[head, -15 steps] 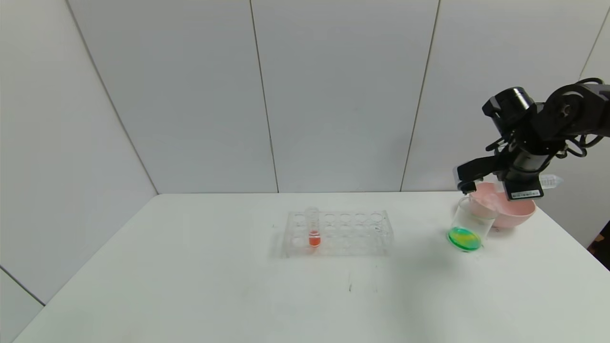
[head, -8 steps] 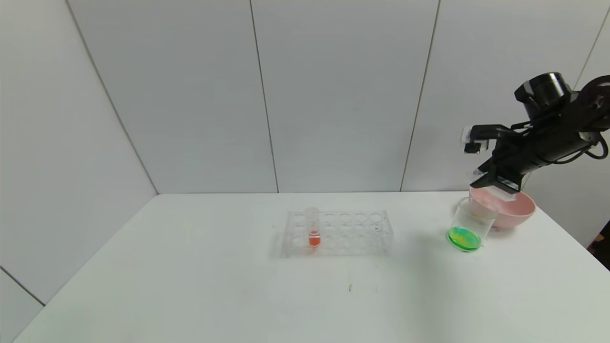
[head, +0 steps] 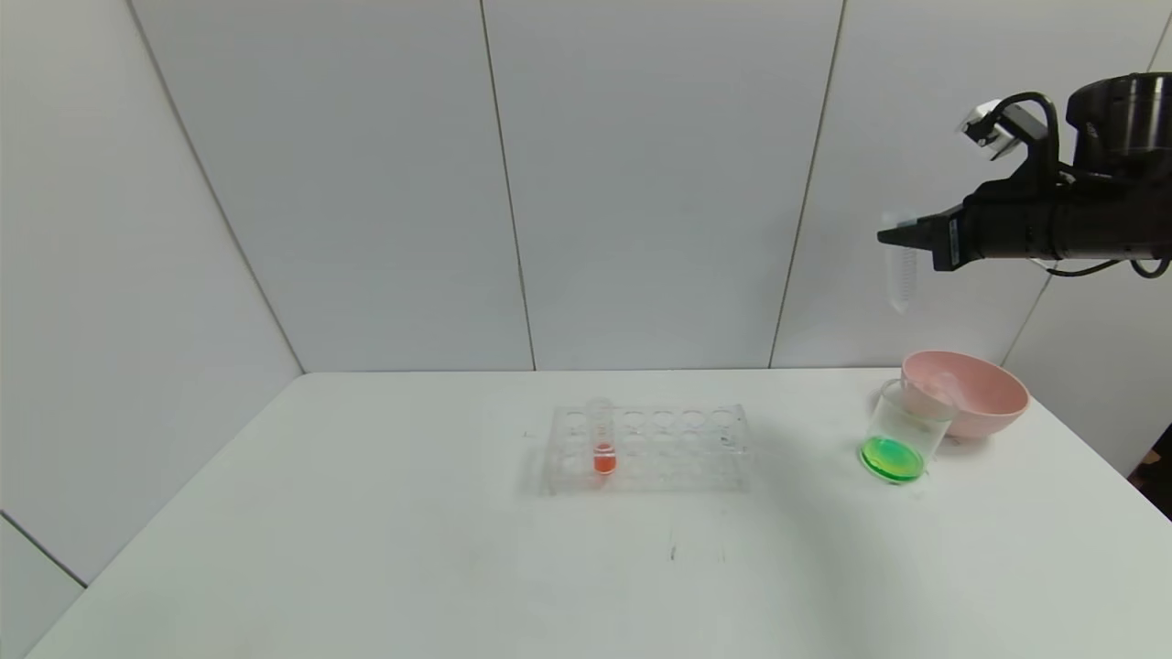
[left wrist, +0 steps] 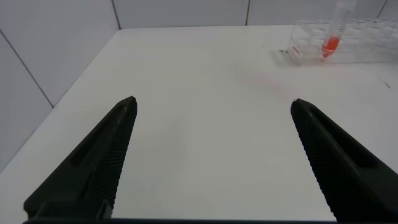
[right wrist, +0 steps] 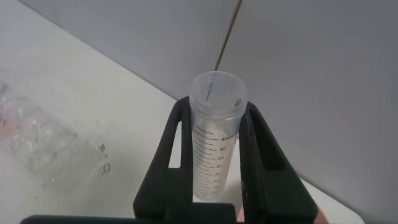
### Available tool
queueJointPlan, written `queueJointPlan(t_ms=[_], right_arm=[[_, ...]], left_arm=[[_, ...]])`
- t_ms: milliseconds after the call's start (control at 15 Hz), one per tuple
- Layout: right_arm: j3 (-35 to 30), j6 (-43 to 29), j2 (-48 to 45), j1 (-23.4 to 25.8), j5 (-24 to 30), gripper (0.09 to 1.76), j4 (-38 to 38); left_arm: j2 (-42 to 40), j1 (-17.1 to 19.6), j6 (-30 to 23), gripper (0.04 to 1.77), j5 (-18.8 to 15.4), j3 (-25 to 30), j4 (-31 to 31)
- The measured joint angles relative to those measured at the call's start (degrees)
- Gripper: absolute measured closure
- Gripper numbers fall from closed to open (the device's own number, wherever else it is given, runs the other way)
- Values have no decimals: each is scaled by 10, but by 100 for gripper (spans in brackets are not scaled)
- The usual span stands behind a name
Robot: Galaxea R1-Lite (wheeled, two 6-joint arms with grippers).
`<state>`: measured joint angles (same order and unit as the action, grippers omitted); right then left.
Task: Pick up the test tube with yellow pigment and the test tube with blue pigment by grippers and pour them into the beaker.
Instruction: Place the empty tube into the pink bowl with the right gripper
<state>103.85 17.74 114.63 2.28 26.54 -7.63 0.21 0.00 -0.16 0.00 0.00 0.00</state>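
Beaker [head: 902, 437] on worktop [head: 366, 549], far right, green liquid at bottom, touching pink bowl [head: 972, 392] just behind. High above, empty clear test tube [head: 902, 273], upright, pinched by right hand [head: 902, 236], fingers [right wrist: 258, 155] pressed on both sides. Clear rack [head: 650, 447] mid-worktop, holding red-orange tube [head: 602, 444]. Left hand [left wrist: 211, 162] low over near-left worktop, spread wide, holding nothing.

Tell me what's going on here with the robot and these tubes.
The right gripper holds an emptied clear test tube upright, high above the beaker, which now contains green liquid. A pink bowl sits right behind the beaker. One tube of red-orange liquid stands in the clear rack. The left gripper idles open over the table.
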Motion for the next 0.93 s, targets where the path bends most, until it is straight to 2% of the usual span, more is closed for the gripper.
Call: queueJointPlan(t_ms=[267,400,533,667,933], right_arm=[[-195,-78,-46,19,-6,136,263],[-301,-96,-75,33,-12,136,353],[-378,-135,-100,47,-48,136,444],[-417,-178,-111,63,-78,136,502],[-419,-182,-88,91,-85,136,513]], left_arm=[[0,0,0,5,0,0,0],[0,0,0,5,0,0,0],[0,0,0,5,0,0,0],[0,0,0,5,0,0,0],[0,0,0,5,0,0,0]])
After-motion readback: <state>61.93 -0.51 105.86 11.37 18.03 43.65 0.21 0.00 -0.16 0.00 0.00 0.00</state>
